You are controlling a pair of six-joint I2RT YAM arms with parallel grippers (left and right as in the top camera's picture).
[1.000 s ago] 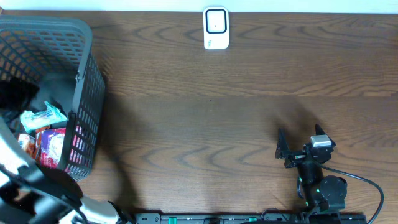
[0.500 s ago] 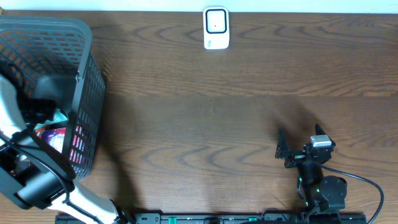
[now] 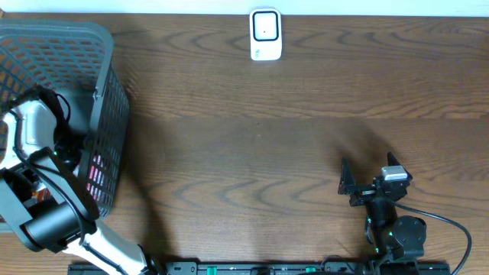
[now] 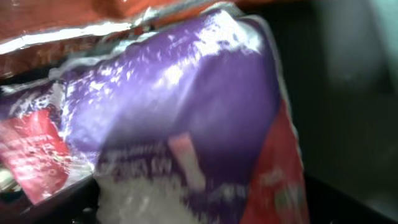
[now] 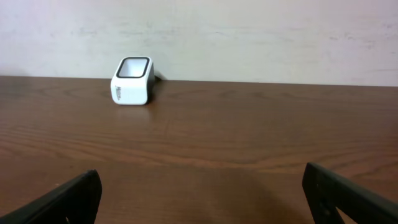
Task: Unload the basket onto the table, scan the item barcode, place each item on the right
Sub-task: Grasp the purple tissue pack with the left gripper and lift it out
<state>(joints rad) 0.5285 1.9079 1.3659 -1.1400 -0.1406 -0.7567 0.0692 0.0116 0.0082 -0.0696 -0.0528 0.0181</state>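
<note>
A purple and red snack packet (image 4: 186, 112) fills the left wrist view, very close and blurred; no barcode shows on it. Overhead, my left arm (image 3: 34, 130) reaches down into the grey basket (image 3: 103, 53), and the arm hides its gripper. Dark shapes at the lower corners of the left wrist view flank the packet, and whether they grip it cannot be told. The white scanner (image 3: 266, 34) stands at the table's far edge and shows in the right wrist view too as the scanner (image 5: 132, 81). My right gripper (image 3: 369, 174) rests open and empty near the front right, fingers wide apart around bare wood (image 5: 202, 199).
The basket stands at the table's left end, with pink wrappers (image 3: 95, 172) showing through its mesh wall. An orange packet (image 4: 74, 15) lies left of the purple one. A pale wall (image 5: 249, 31) rises behind the scanner.
My left arm has swung down into the basket and now covers the packets that showed there before. The right arm and scanner have not moved.
</note>
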